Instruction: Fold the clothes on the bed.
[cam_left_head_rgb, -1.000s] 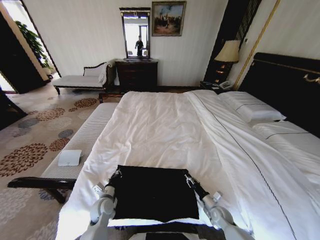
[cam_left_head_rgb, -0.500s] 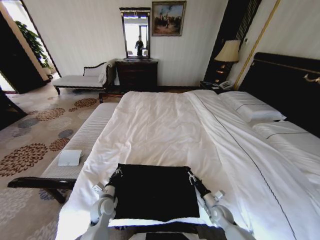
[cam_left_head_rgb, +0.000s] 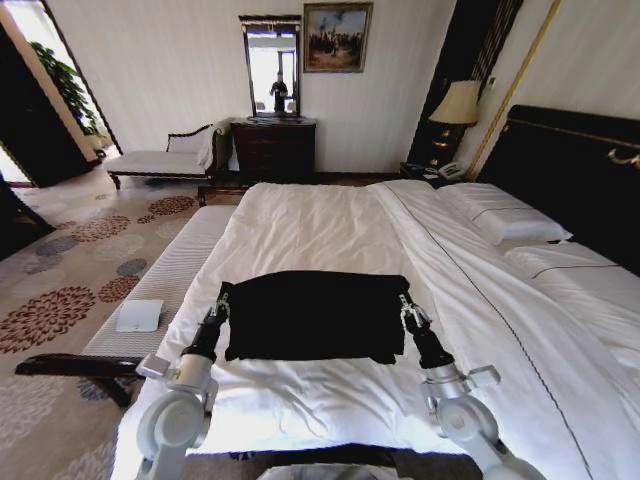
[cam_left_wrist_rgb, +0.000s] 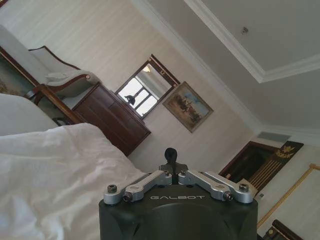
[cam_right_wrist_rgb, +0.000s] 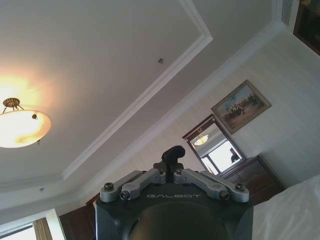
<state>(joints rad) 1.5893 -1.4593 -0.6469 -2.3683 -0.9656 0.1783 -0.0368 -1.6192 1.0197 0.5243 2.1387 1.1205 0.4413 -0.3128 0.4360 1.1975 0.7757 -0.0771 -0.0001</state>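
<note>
Black T-shirt (cam_left_head_rgb: 312, 314) hanging above the bed (cam_left_head_rgb: 330, 230), near the foot-side edge, spread as a wide dark rectangle with its long axis running straight from one set of jaws to the other. Left gripper (cam_left_head_rgb: 221, 301) at the shirt's left edge, right gripper (cam_left_head_rgb: 410, 312) at its right edge; both arms reaching forward over the mattress, about level with each other, so neither is nearer. Jaws of each pressed together, apparently pinching an upper corner or edge of the fabric; contact point small, exact hold hard to confirm. Judged from the wrist views: both sets of jaws read as closed to a single dark tip, left (cam_left_wrist_rgb: 171, 155) and right (cam_right_wrist_rgb: 172, 152), both tilted up toward wall and ceiling. Shirt hangs between the jaws and below them; bare white sheet on the side nearer the robot. Lettering not visible. Containers: none present, nothing held in anything. Any coming fold likely turns on that cross-bed axis, both edges carried together to keep the cloth square.
</note>
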